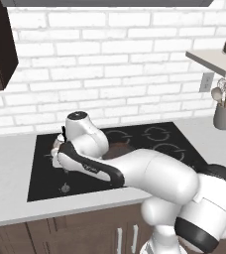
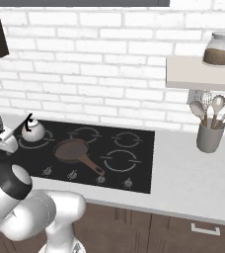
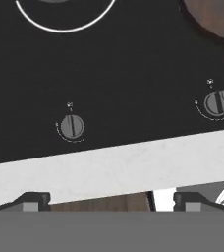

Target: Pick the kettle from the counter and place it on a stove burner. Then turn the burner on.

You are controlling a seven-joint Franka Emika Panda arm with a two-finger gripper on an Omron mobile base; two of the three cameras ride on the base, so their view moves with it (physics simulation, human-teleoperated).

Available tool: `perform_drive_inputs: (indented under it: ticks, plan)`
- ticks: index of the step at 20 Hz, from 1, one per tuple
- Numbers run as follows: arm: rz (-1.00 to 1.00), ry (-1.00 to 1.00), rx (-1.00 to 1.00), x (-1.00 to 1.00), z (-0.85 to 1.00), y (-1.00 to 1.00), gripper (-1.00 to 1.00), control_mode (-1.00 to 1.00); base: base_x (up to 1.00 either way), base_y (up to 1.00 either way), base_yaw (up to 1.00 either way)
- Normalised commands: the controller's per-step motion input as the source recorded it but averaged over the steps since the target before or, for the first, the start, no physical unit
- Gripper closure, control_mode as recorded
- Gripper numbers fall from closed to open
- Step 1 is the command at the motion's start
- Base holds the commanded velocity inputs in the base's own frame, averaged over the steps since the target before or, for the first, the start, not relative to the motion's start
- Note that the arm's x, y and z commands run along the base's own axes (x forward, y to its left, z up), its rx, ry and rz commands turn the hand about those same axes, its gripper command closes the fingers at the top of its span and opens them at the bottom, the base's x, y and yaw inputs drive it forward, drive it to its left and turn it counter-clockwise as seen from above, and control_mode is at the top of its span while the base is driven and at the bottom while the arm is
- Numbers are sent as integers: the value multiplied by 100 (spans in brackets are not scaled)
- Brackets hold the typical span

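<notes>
While my white arm reaches low over the left end of the black glass cooktop, I count one small round silvery-white kettle with a thin black handle, one brown round frying pan, and four grey round knobs along the cooktop's front edge in the right base view. Two of those knobs show under my hand: a left grey knob and a right grey knob.

The kettle stands upright on the glass at the cooktop's left rear, on a white ring there, just left of the frying pan and apart from it. One glass jar with brown contents sits on the pale shelf, and one grey cup of utensils stands on the pale grey-white counter to the right.

My two-finger gripper has its dark fingertips spread wide apart, with nothing between them and touching nothing. It hovers above the counter's front strip, just short of the two knobs.
</notes>
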Motion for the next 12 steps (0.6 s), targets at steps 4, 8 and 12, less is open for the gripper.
perform_drive_inputs:
  ticks: [4, 8, 12]
  plan:
    - [0, 14, -2, 3, -30, 31, -100, -100, 0, 0, 0]
    - [0, 11, -3, 8, -33, 26, -100, -100, 0, 0, 0]
    - [0, 4, -3, 4, -26, 13, -100, -100, 0, 0, 0]
